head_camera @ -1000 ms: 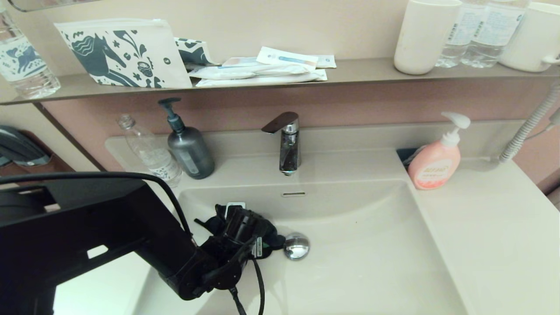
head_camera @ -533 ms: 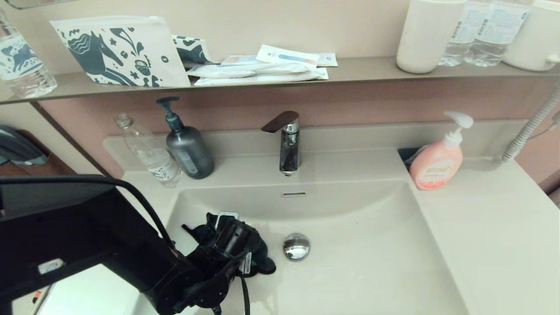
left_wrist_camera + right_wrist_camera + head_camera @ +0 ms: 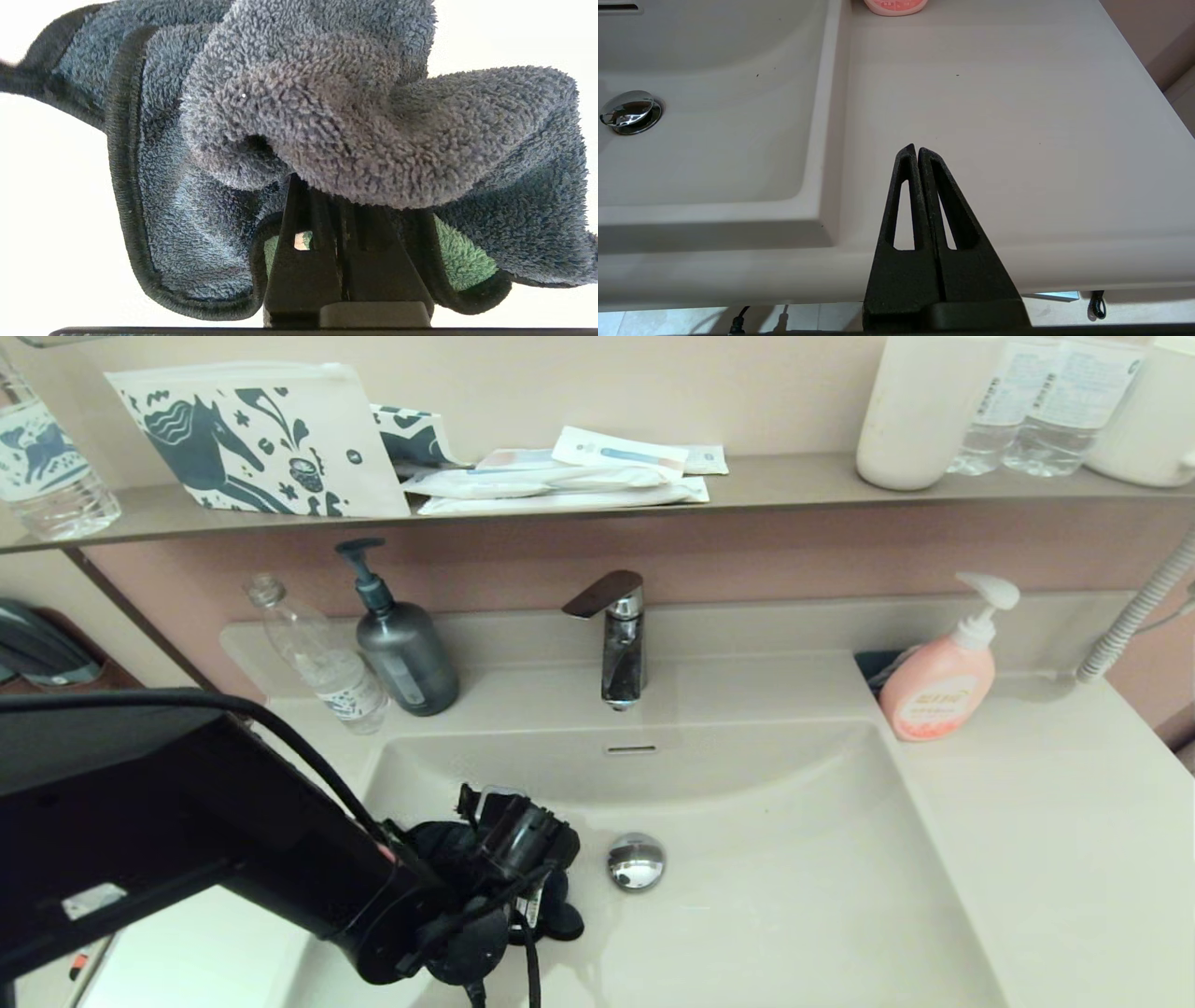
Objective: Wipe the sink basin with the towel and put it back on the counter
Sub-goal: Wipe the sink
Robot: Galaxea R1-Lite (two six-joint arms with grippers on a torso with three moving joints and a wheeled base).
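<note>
**Q:** While the left gripper (image 3: 509, 845) works low in the basin (image 3: 794, 859), where is the towel (image 3: 327, 116), and how is it held?

**A:** Left wrist view: the fingers are pressed together on a fold of the towel, which bunches over the tips. Head view: the towel (image 3: 551, 910) lies under the gripper on the basin floor, just left of the drain plug (image 3: 636, 861), apart from it.

**Q:** How should the towel handle?

**A:** Judged from its fluffy pile and loose folds, it is soft, light and limp, with no stiffness; it will drape and drag rather than slide as a block. The black edging (image 3: 124, 154) and green inner face (image 3: 460, 261) show it doubled over. A pinch through several layers near the middle seems the surest hold; one edge alone could let it unfold.

**Q:** And the right gripper (image 3: 917, 149)?

**A:** Parked at the front of the counter (image 3: 994, 116), fingers closed on nothing.

**Q:** Any legible writing?

**A:** None. The pink soap bottle (image 3: 938, 686) carries a label too small to read; the left gripper's white sticker (image 3: 499, 793) is blank or unreadable.
</note>
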